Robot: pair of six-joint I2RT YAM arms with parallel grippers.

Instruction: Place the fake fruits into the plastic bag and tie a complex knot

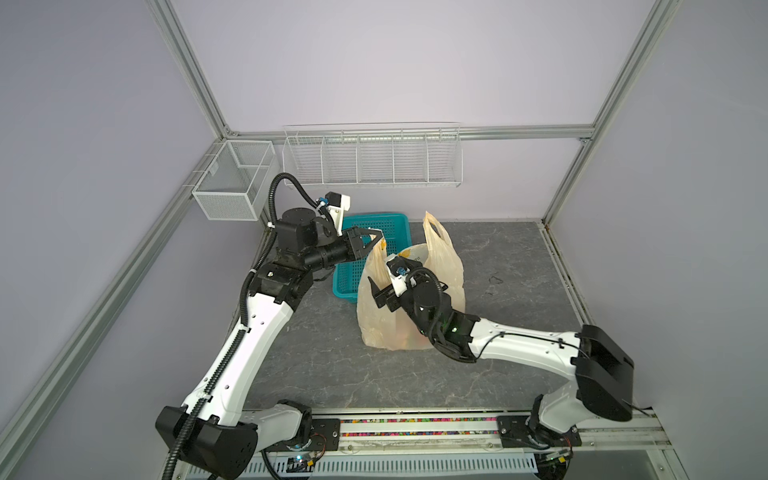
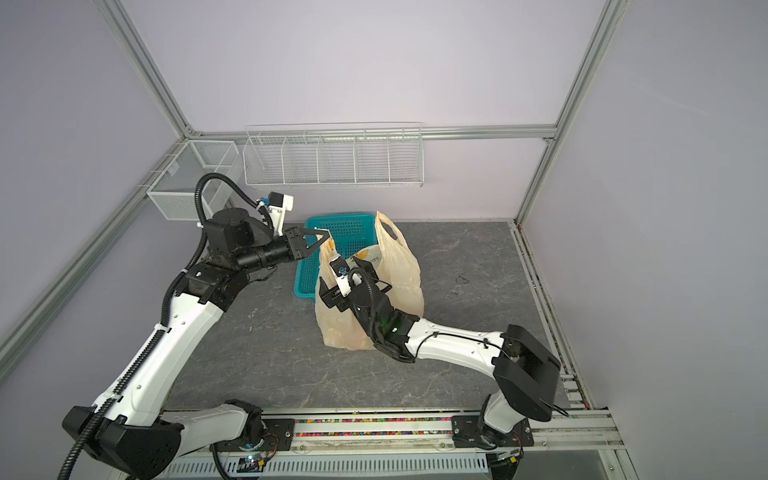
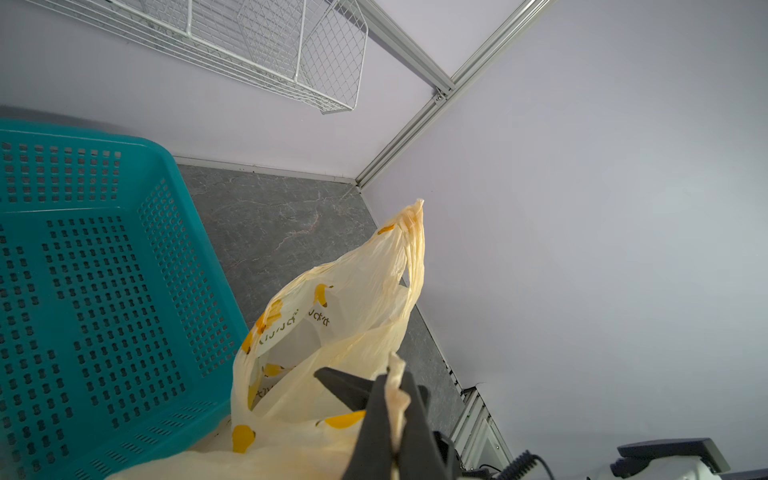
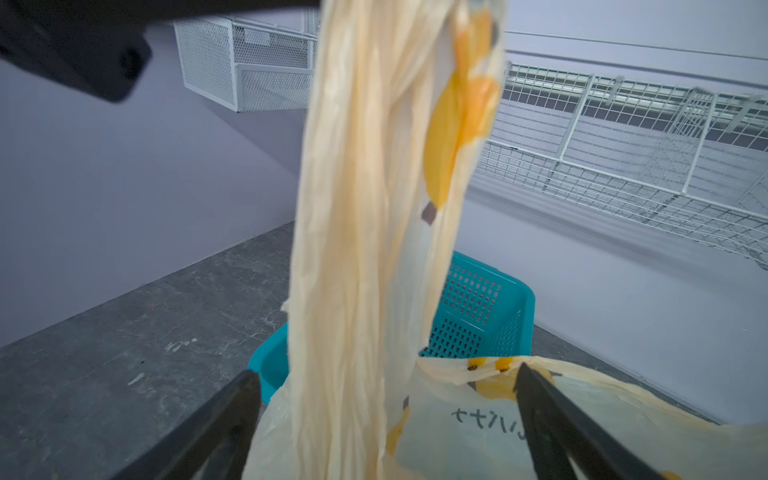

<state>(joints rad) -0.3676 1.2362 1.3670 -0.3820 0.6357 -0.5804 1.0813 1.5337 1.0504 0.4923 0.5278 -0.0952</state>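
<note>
Left gripper [image 3: 395,386] clamped on left handle [image 4: 365,166] of plastic bag [image 1: 453,270]; right gripper [image 4: 386,372] jaws apart around it. Close right low, hold strand taut.

Left arm [image 1: 266,332], right arm [image 1: 528,345]: white shells, black joint housings. Black corrugated conduit [image 1: 224,361] along left arm. Green light [image 1: 454,329] on right arm.

We see bare tabletop [image 1: 519,311] right of and in front of the plastic bag [image 1: 451,270] | teal basket [image 1: 395,228] crowds its far-left side | our left gripper [image 3: 395,395] holds one handle [image 4: 365,208] taut upward, barring that gap | our right gripper [image 4: 386,374] straddles it, jaws apart | wire rack [image 1: 374,162] hangs on the back wall, well above.
</note>
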